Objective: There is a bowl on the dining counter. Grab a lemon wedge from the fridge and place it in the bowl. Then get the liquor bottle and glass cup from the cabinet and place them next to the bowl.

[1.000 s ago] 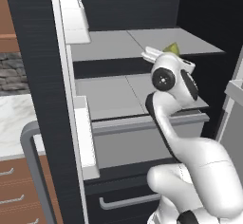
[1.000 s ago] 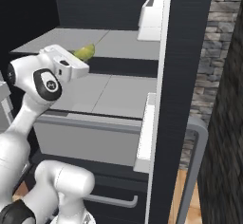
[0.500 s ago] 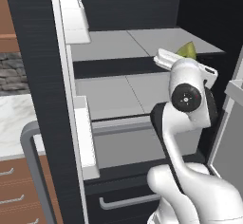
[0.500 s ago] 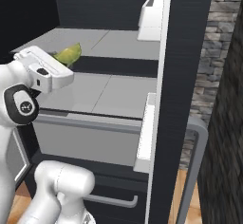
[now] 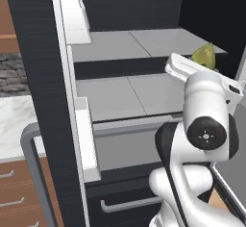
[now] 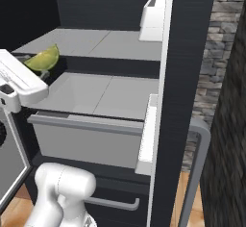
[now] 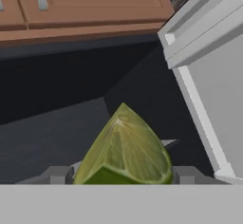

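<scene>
The end effector (image 7: 118,175) is gripping the lemon wedge (image 7: 124,149), its two dark fingertips pressing the wedge from either side, jaws standing wide around it. In the left base view the wedge (image 5: 204,56) is sitting at the far end of the white hand, just off the right edge of the upper shelf (image 5: 120,45) of the open fridge (image 5: 33,53).

Judging the risks: the wedge is small and rounded, so it could be slipping out if the arm is swinging fast or the hold is only on the tapering rind. The hand is working close to the shelf edge and the fridge door (image 6: 187,77), so a wide turn could be clipping either one and knocking the fruit loose.

Inside the fridge, grey shelves are lying flat and a grey drawer (image 6: 86,134) is sitting below them. White door bins (image 5: 77,17) are hanging on the door. Outside, brown wooden drawers (image 7: 90,2) with silver handles, a marble worktop (image 5: 17,125) and a stone wall (image 6: 216,43) are framing the kitchen.
</scene>
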Controlling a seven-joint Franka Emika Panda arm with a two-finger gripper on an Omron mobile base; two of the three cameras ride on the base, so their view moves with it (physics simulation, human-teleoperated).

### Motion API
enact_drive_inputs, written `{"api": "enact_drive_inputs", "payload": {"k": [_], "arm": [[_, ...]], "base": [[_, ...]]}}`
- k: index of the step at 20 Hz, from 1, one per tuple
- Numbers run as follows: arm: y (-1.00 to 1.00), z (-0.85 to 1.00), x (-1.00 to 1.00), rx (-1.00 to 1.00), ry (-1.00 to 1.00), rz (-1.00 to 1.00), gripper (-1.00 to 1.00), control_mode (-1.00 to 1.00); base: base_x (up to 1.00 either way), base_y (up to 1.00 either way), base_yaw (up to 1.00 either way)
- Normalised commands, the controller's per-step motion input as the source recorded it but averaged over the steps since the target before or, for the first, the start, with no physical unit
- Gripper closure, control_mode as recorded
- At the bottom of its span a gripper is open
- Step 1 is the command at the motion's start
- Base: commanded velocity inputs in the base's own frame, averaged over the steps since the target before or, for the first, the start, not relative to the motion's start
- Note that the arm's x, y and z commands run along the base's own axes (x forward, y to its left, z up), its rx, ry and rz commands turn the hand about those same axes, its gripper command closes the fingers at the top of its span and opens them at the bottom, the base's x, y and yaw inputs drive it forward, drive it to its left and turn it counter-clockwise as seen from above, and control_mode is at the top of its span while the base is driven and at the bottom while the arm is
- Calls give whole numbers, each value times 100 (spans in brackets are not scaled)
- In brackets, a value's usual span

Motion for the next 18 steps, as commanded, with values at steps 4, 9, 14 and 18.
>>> {"api": "enact_drive_inputs", "payload": {"k": [4, 9, 14, 18], "arm": [[-12, 5, -69, 0, -4, 2, 100, -100], [-35, 0, -61, 0, -1, 10, 100, -100], [-22, 0, -33, 0, 0, 9, 100, 100], [0, 0, 0, 0, 0, 0, 100, 100]], "base": [[0, 0, 0], [0, 0, 0], [-26, -11, 6], [-89, -2, 16]]}}
